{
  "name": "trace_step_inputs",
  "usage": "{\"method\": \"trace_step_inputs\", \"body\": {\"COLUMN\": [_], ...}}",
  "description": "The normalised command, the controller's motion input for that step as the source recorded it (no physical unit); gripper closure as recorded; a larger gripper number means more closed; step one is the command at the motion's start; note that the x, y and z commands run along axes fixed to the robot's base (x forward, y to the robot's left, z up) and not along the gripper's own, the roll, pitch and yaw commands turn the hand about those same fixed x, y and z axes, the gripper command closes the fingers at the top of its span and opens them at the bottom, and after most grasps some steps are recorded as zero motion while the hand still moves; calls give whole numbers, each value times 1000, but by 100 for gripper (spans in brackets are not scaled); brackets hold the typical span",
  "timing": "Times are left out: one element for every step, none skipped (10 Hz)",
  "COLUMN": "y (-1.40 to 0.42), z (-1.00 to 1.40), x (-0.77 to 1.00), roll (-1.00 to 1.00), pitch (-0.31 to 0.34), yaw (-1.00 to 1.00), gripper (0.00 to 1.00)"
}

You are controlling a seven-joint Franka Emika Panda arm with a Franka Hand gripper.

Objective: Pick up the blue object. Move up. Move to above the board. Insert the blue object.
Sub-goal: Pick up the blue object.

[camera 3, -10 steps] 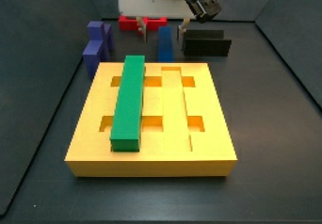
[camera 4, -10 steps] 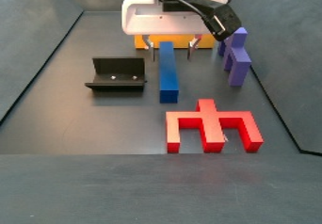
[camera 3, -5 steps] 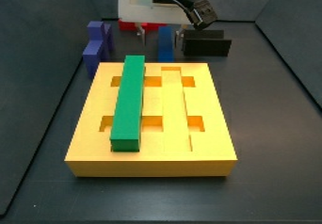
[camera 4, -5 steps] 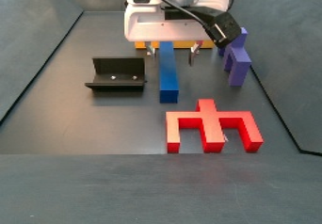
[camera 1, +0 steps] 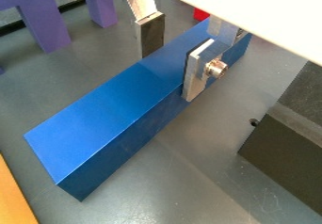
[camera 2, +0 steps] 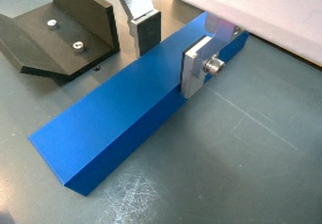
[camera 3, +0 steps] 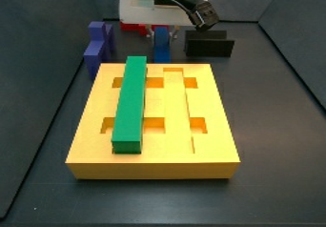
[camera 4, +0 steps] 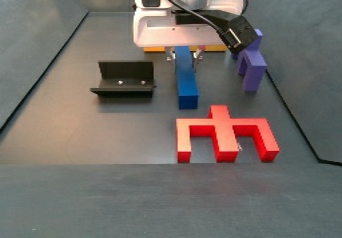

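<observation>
Blue object [camera 1: 132, 115] looks hard and stiff, like a long plastic bar that will not bend. Its sides look smooth, so it may slip if the hold is weak. It is long, so a hold near one end may let the far end tip down. In both wrist views the fingers straddle it close to the middle, not at one end.

The gripper [camera 2: 168, 42] is low over the floor, with one silver finger [camera 2: 199, 66] on each long side of the bar. The fingers sit very close to the bar, but I cannot tell if they squeeze it yet.

In a side view the bar [camera 4: 186, 79] runs out from under the gripper [camera 4: 187, 54] toward the red piece [camera 4: 227, 134]. The fixture [camera 4: 124, 79] stands beside it, and the purple block [camera 4: 250, 60] is on its other side. The board [camera 3: 155, 126] with the green bar [camera 3: 130, 101] lies well apart from the gripper [camera 3: 160, 32].
</observation>
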Motion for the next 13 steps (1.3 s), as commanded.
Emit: {"method": "trace_step_inputs", "body": {"y": [0,0,0,0,0,0,0,0,0,0,0,0,0], "z": [0,0,0,0,0,0,0,0,0,0,0,0,0], "x": [0,0,0,0,0,0,0,0,0,0,0,0,0], "roll": [0,0,0,0,0,0,0,0,0,0,0,0,0], "pitch": [0,0,0,0,0,0,0,0,0,0,0,0,0], "yaw": [0,0,0,0,0,0,0,0,0,0,0,0,0], "gripper": [100,100,100,100,100,100,100,100,100,100,100,100,100]}}
